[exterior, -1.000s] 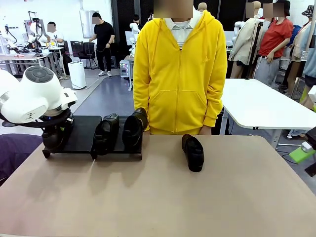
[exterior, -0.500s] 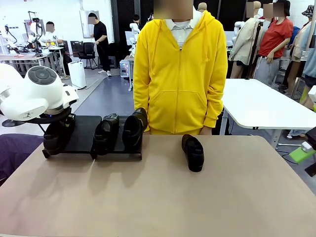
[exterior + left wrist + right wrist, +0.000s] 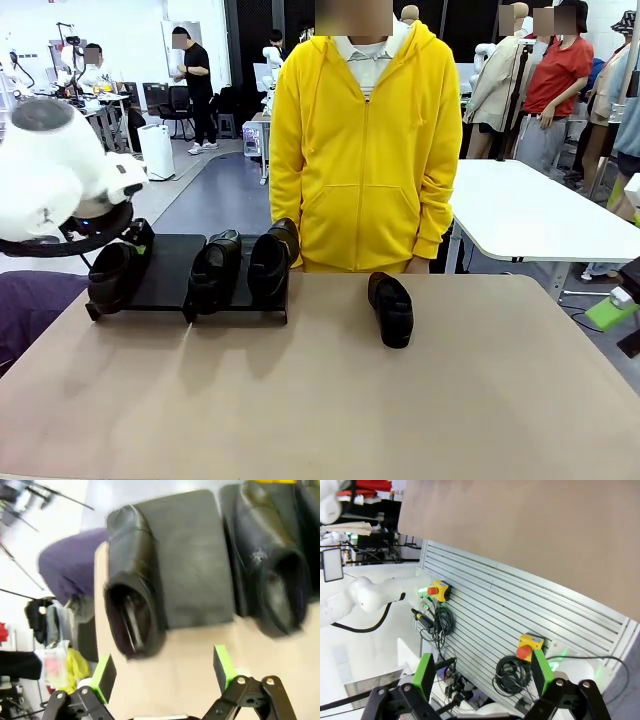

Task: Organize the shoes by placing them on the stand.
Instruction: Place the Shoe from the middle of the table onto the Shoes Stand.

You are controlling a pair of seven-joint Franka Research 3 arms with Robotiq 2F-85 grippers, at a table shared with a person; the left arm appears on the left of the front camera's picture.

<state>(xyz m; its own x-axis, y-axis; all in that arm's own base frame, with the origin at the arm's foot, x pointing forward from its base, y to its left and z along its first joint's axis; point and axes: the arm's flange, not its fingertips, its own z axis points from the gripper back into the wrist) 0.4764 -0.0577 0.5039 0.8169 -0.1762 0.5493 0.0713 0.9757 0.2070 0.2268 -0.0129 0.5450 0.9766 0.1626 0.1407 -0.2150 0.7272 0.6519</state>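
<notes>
The stand (image 3: 170, 268) sits at the table's far left, with three black shoes on it. One shoe (image 3: 110, 278) lies on the left end of the left panel (image 3: 195, 565), seen also in the left wrist view (image 3: 131, 595) with its opening toward me. Two more (image 3: 215, 268) (image 3: 270, 262) lean on the right panel. A fourth shoe (image 3: 392, 308) lies on the table in front of the person. My left gripper (image 3: 138, 240) (image 3: 163, 672) hangs open just above the leftmost shoe, holding nothing. My right gripper (image 3: 482, 675) is open, off the table's right side.
A person in a yellow hoodie (image 3: 365, 140) stands at the far edge, behind the stand and the loose shoe. A purple cloth (image 3: 30, 305) lies beside the table's left edge. The right wrist view looks past the table edge (image 3: 520, 535) at a slatted panel (image 3: 520, 625) with cables.
My left gripper has let go of the leftmost shoe on the stand's left end and lifted up and away from it. The other shoes have not moved.
</notes>
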